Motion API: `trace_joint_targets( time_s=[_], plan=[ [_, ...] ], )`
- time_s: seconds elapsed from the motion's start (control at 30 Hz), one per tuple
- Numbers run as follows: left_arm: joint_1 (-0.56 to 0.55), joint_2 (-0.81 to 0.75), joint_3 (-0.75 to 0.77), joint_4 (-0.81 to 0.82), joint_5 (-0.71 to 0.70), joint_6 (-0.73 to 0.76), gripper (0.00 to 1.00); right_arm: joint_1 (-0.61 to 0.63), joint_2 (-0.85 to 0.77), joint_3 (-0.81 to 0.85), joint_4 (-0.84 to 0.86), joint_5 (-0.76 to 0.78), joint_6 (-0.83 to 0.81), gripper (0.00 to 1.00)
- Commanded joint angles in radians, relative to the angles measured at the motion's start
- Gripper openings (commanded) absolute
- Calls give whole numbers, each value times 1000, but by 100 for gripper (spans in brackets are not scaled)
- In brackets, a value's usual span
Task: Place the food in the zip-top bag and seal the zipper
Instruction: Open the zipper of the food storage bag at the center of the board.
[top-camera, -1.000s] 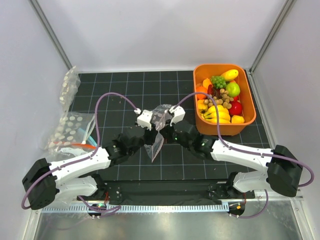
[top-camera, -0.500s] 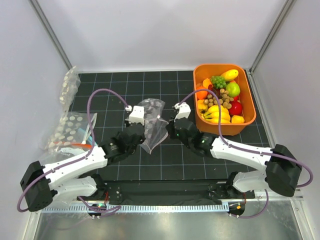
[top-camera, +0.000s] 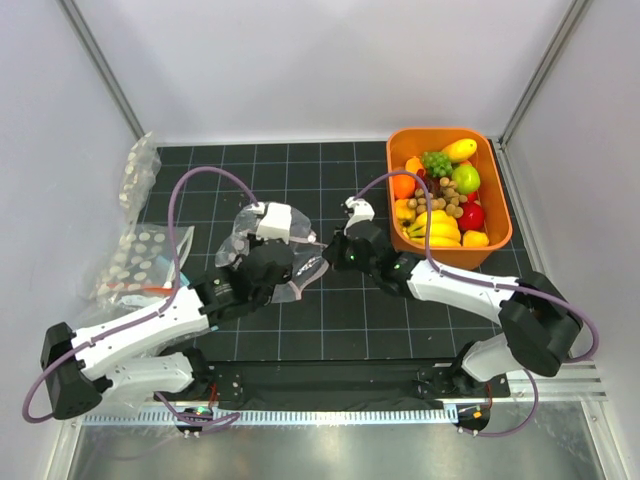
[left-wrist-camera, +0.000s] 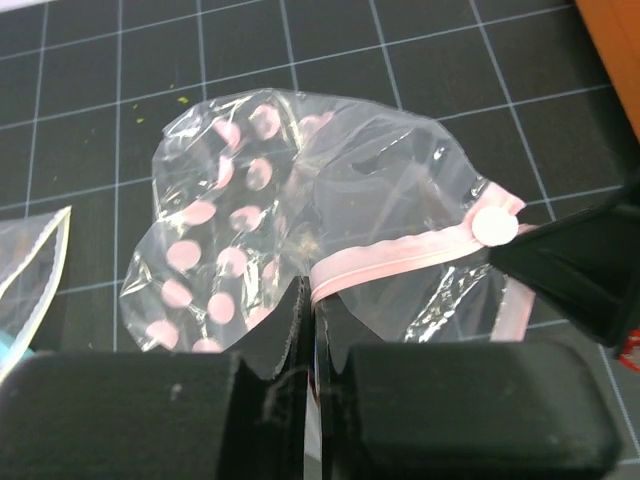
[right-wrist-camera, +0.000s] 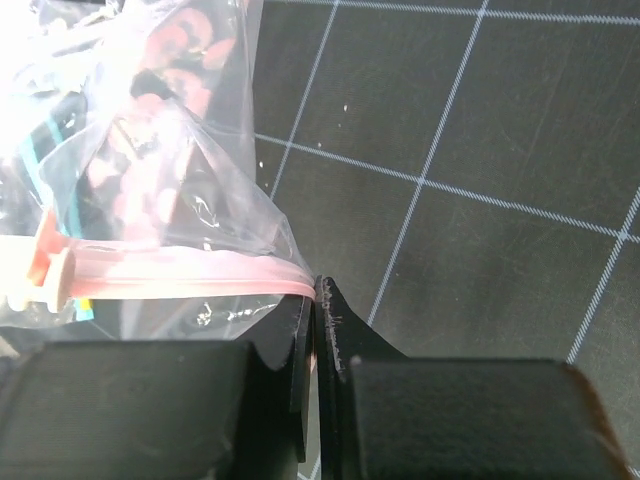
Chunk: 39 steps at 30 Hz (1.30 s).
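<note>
**Item 1.** Clear crinkly zip-top bag with rows of pale pink dots (top-camera: 308, 270) (left-wrist-camera: 262, 215) (right-wrist-camera: 165, 170): held up above black gridded mat (top-camera: 330, 170), mid-table, between the two grippers and partly hidden under the left wrist.

**Item 2.** Thin pale pink zipper strip (left-wrist-camera: 395, 258) (right-wrist-camera: 190, 276) along the bag's rim: stretched between both sets of fingers, carrying a small white slider tab (left-wrist-camera: 495, 226).

**Item 3.** Left gripper (top-camera: 283, 262) (left-wrist-camera: 310, 300): jaws pressed together on the pink strip, clear film bunched around the tips.

**Item 4.** Right gripper (top-camera: 328, 258) (right-wrist-camera: 318, 300): jaws likewise clamped, on the other end of the same strip, just beside the left gripper.

**Item 5.** Small glossy toy fruits (top-camera: 440, 200), among them yellow bananas, green grapes, red and orange pieces and a brown cluster: heaped in orange plastic tub (top-camera: 452, 259) at the right of the mat, apart from the bag.

**Item 6.** Clear white-dotted bags with blue-orange trim (top-camera: 135, 260): at the mat's left edge, well apart from both grippers.
</note>
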Motion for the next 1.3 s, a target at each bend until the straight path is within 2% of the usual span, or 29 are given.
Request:
trace_joint_targets(
  time_s=[0.0, 0.1, 0.13, 0.23, 0.3, 0.37, 0.4, 0.43, 0.53, 0.63, 0.8, 0.87, 0.93, 0.97, 1.03, 1.07, 1.17, 1.23, 1.27],
  plan=[
    [7, 30, 87, -8, 24, 37, 7, -16, 4, 21, -10, -13, -15, 8],
    [7, 64, 104, 27, -1, 66, 8, -18, -14, 5, 13, -13, -20, 6],
    [7, 67, 96, 71, -50, 84, 13, -18, -19, -2, 21, -11, -19, 6],
    [7, 79, 30, 142, -174, 121, 14, -18, -54, -27, 37, 18, -12, 5],
    [7, 76, -19, 174, -190, 120, 14, -18, -77, -42, 50, 35, -8, 4],
    [7, 64, -45, 190, -135, 112, 16, -18, -91, -64, 73, 32, -6, 3],
    [7, 50, -51, 191, -126, 105, 19, -18, -97, -68, 85, 33, -6, 3],
    [7, 44, -77, 220, -127, 92, 32, -18, -100, -73, 90, 38, -8, 3],
    [7, 29, -103, 263, -77, 91, 53, -18, -128, -100, 113, 38, -11, 1],
    [7, 47, -103, 268, -31, 91, 61, -18, -157, -117, 131, 44, -9, 1],
    [9, 179, -67, 262, 81, 77, 64, -18, -160, -119, 131, 47, -5, 1],
    [7, 229, -24, 240, 81, 65, 63, -18, -161, -120, 130, 50, -3, 1],
    [7, 286, 1, 202, 52, 42, 57, -16, -178, -130, 134, 58, -2, 1],
    [7, 297, 21, 179, 40, 14, 48, -19, -186, -133, 140, 65, 1, 1],
    [9, 306, 30, 168, 28, 8, 38, -19, -206, -143, 136, 93, 6, 1],
    [9, 300, 30, 165, 23, 5, 28, -19, -207, -143, 128, 104, 14, 1],
    [9, 265, 18, 164, 0, 9, 16, -34, -197, -140, 107, 127, 27, 1],
    [9, 250, 19, 156, -23, 37, 13, -47, -180, -134, 99, 115, 44, 1],
    [1, 238, 27, 126, -32, 48, 2, -62, -151, -128, 93, 92, 50, 1]
  ],
)
